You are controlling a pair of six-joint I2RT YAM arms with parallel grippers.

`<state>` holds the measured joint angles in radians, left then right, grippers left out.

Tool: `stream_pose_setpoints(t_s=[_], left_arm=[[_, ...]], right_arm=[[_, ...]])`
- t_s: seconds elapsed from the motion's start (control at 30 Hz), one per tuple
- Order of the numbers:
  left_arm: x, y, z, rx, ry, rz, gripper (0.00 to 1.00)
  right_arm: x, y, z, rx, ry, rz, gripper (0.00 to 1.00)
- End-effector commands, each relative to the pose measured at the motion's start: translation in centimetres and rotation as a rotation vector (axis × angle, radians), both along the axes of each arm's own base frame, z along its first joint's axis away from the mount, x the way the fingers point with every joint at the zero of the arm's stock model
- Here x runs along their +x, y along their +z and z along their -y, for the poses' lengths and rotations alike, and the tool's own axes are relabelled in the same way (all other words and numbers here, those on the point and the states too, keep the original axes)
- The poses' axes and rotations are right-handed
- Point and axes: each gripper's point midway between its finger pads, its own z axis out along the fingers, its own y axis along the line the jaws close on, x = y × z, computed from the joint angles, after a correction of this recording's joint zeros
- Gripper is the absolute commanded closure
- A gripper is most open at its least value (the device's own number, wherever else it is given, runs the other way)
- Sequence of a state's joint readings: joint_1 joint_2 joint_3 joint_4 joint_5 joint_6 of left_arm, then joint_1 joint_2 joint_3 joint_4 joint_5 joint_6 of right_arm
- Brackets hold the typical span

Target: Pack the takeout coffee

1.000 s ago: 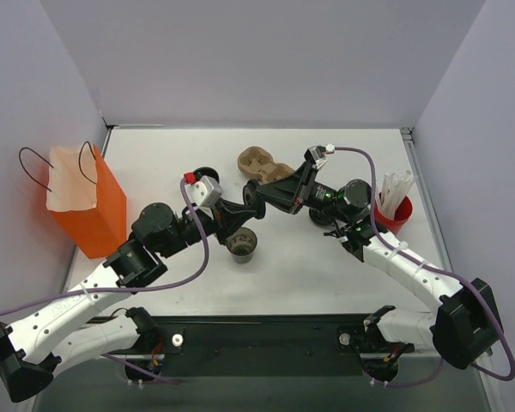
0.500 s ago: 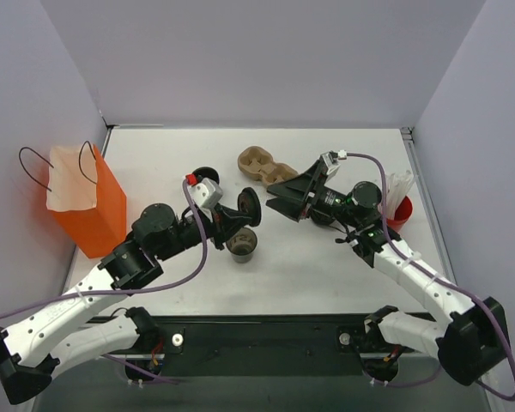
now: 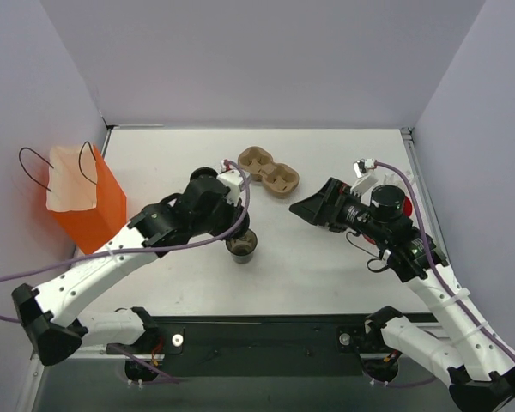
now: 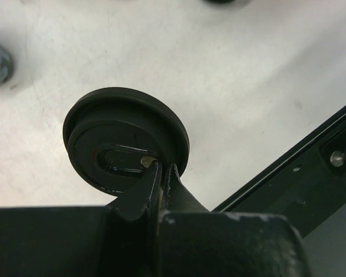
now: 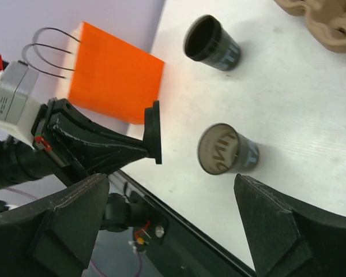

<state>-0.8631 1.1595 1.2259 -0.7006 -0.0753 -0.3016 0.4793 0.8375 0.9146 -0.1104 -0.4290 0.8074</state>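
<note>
Top external view shows the left arm reaching to the middle of the table (image 3: 343, 146), where the left gripper (image 3: 239, 225) hangs just beside the coffee cup (image 3: 241, 245). This small black paper cup stands upright near the table's centre, its top uncovered and no liquid showing inside. In the left wrist view the fingers (image 4: 143, 193) are pressed together on the rim of a round black lid (image 4: 126, 135), pinching it at its edge with bare table behind it. The right wrist view catches that same lid (image 5: 154, 133) edge-on, off to one side of the coffee cup (image 5: 225, 151) and not seated on it.

The right gripper (image 3: 305, 206) hovers to the right of the cup, well apart from it. Its two fingers (image 5: 63, 225) are spread wide at the sides of its own camera's picture, with nothing between them.

A second black cup (image 5: 210, 41), dark inside and with no lid, stands farther back, partly hidden behind the left arm in the top view. The brown pulp cup carrier (image 3: 270, 172) lies toward the rear of the table. The orange bag (image 3: 81, 202) stands upright at the left edge, its top open and its handles up.
</note>
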Motion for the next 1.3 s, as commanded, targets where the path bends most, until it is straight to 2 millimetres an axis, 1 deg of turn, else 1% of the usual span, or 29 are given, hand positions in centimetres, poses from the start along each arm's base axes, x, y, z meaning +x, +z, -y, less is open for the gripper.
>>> stream_pose_setpoints(t_s=[0.0,0.03,0.07,0.17,0.2,0.27,0.43,0.57,0.7,0.8,0.93,1.17,1.27], left_arm=[[-0.1,-1.9,-0.2,0.121,0.047,-0.115,1.0],[0.1,-1.7,0.1,0.122,0.047,-0.116,1.0],[0.3,-2.4,0.3,0.146,0.05,-0.135,1.0],[0.4,-2.9,1.2,0.159,0.037,-0.159,1.0],[0.3,-3.7,1.6,0.178,0.029,-0.182,1.0],[0.5,-4.5,2.1,0.195,0.032,-0.205,1.0],[0.7,-5.7,2.8,0.215,0.031,-0.22,1.0],[1.3,-6.9,2.8,0.265,0.048,-0.237,1.0],[1.4,-7.7,2.6,0.294,0.059,-0.246,1.0],[1.6,-8.1,2.7,0.303,0.061,-0.25,1.0],[1.7,-8.1,3.0,0.302,0.057,-0.247,1.0],[1.9,-9.3,3.3,0.315,0.051,-0.268,1.0],[1.8,-9.4,3.5,0.311,0.046,-0.274,0.99]], right_arm=[[-0.5,-1.5,1.9,-0.152,-0.028,0.004,0.05],[-0.6,-1.3,2.2,-0.161,-0.035,0.021,0.05],[-0.7,-1.4,2.4,-0.173,-0.038,0.021,0.05],[-0.8,-1.3,3.0,-0.196,-0.054,0.037,0.05],[-0.8,-1.2,3.1,-0.198,-0.057,0.04,0.05],[-0.9,-1.1,3.3,-0.206,-0.06,0.049,0.05],[-1.0,-1.0,3.5,-0.219,-0.064,0.06,0.05],[-0.9,-1.1,3.7,-0.227,-0.069,0.062,0.05],[-1.0,-0.9,3.8,-0.232,-0.072,0.071,0.05],[-1.0,-0.9,4.0,-0.239,-0.077,0.075,0.05],[-0.9,-0.8,4.1,-0.249,-0.079,0.079,0.05],[-0.8,-1.0,4.0,-0.256,-0.077,0.071,0.05],[-0.8,-1.0,4.1,-0.258,-0.08,0.072,0.05]])
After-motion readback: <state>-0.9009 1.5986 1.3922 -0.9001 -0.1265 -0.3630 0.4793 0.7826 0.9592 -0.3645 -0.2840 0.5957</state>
